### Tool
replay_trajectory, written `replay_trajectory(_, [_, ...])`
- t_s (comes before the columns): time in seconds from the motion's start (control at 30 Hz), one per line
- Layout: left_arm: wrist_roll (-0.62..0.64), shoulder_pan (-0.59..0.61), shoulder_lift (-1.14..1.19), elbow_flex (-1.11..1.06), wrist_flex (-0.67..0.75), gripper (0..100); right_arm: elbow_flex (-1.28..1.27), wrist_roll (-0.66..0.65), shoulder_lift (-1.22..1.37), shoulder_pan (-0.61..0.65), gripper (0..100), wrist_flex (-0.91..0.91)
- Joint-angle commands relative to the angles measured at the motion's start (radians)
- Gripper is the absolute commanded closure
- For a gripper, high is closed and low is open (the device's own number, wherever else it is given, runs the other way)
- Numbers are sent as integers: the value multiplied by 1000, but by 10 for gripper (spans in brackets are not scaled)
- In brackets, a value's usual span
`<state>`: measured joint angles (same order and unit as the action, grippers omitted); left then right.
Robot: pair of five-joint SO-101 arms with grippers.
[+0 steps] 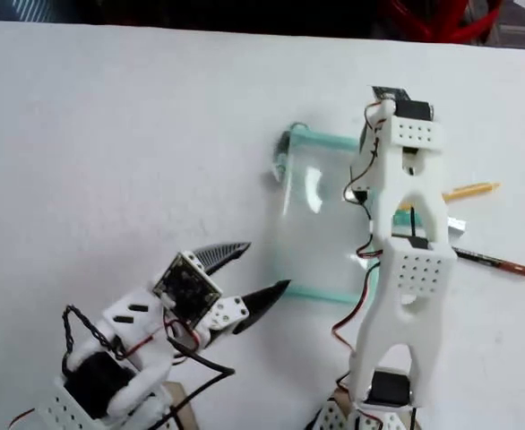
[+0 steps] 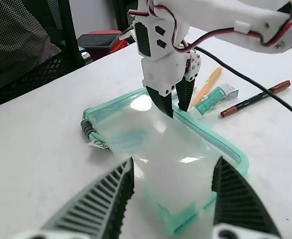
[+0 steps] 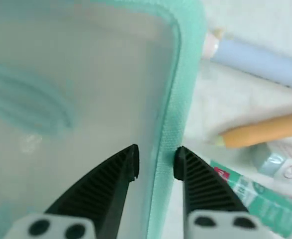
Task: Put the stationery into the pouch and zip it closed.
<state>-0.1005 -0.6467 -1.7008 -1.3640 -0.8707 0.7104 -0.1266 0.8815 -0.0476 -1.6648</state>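
The white worktop (image 1: pixel 110 134) carries a clear pouch (image 1: pixel 321 224) with a teal rim, lying flat between the two claws. In the high view the right arm covers the pouch's side edge and parts of the stationery.

The left claw (image 1: pixel 264 267) hangs released, fingers spread wide, just short of the pouch's nearest edge and not touching it. The right claw (image 3: pixel 156 154) is narrowly parted and straddles the teal rim, one finger over the clear panel. Whether it touches the rim is hard to tell.

Just beyond the right claw, outside the pouch, lie a dark pen (image 1: pixel 495 262), an orange pencil (image 3: pixel 265 132), a pale blue stick (image 3: pixel 255 57) cut off at the edge, and a teal tube (image 3: pixel 255 196).
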Motion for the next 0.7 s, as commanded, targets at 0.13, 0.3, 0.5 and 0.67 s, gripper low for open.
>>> replay_trajectory(0.13, [-12,5,-4,5,21,747,97,-14,82,18,759,-41])
replay_trajectory(0.3, [-12,5,-4,5,21,747,100,-14,128,19,842,-7])
replay_trajectory(0.5, [-14,5,-4,5,21,747,203,-15,165,18,981,-10])
replay_trajectory(0.67, [-15,5,-4,5,21,747,275,-15,160,4,980,-56])
